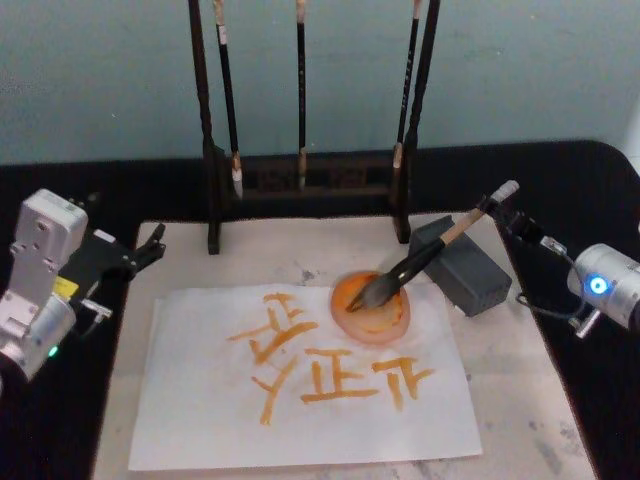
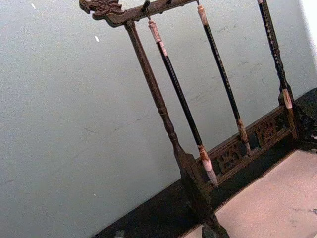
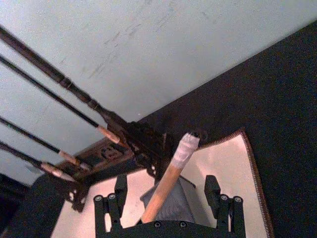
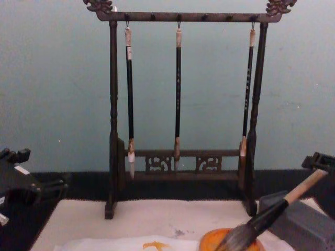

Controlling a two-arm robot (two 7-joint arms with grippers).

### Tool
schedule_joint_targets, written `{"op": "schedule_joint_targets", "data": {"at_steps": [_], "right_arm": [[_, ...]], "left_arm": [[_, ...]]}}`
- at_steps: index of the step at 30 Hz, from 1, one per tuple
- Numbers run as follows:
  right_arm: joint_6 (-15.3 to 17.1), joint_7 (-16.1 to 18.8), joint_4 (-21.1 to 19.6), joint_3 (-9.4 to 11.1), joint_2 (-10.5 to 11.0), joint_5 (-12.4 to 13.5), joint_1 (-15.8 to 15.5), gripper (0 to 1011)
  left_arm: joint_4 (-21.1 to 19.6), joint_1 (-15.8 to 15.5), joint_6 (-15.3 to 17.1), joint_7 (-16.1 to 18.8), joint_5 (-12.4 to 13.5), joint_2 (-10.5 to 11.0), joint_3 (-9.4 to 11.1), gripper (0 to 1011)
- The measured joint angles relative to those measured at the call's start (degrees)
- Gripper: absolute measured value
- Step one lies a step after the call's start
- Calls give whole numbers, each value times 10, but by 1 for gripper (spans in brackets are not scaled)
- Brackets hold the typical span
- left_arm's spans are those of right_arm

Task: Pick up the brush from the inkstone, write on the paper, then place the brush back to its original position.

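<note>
Left gripper point(image 1: 152, 243) parked at nine o'clock of the paper point(image 1: 200, 410), jaws spread. Likely the pick-up step: brush point(image 1: 425, 251) lying at one o'clock, bristles in orange dish point(image 1: 385, 322), handle on grey block point(image 1: 470, 280). Right gripper point(image 3: 165, 182) straddling handle end, jaws open. Calls next for moving in on the handle and closing on it.

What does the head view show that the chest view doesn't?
Head: the whole thin white paper with its orange characters. Chest: the dark wooden stand's carved top bar. Both: the large tan-handled, dark-bristled brush, bristles in the round orange dish, the grey inkstone block, three thin hanging brushes, the right gripper at the brush's handle end, the left gripper parked leftward.
</note>
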Motion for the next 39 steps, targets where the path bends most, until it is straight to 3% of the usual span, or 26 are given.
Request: {"op": "schedule_joint_targets", "data": {"at_steps": [13, 20, 39], "right_arm": [[-2, -5, 83, 2, -32, 52, 52, 1000], [-10, 5, 117, -8, -36, 62, 75, 1000], [-21, 22, 148, -35, -32, 77, 95, 1000]], "left_arm": [[0, 0, 0, 0, 0, 0, 0, 1010], [0, 0, 0, 0, 0, 0, 0, 1010], [0, 0, 0, 0, 0, 0, 0, 1010]]}}
